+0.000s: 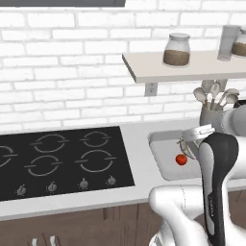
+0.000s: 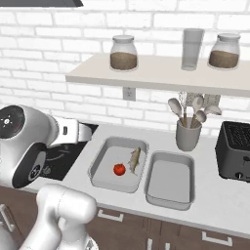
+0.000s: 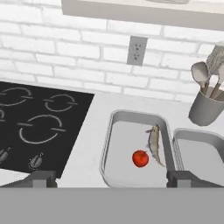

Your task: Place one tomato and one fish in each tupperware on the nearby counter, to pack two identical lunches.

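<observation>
Tool (image 3: 109,178) wide open, empty: one lunch packed.
Ahead of your tool, one tupperware (image 3: 114,131) holds tomato (image 3: 140,158) and fish (image 3: 154,143); its neighbour (image 3: 192,136) on the bench (image 3: 94,144) awaits both.

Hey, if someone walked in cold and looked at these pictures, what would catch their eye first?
Probably the red tomato lying beside a fish in the left tupperware, while the matching tray to its right sits empty. Next, the black cooktop to the left on the counter.
</observation>
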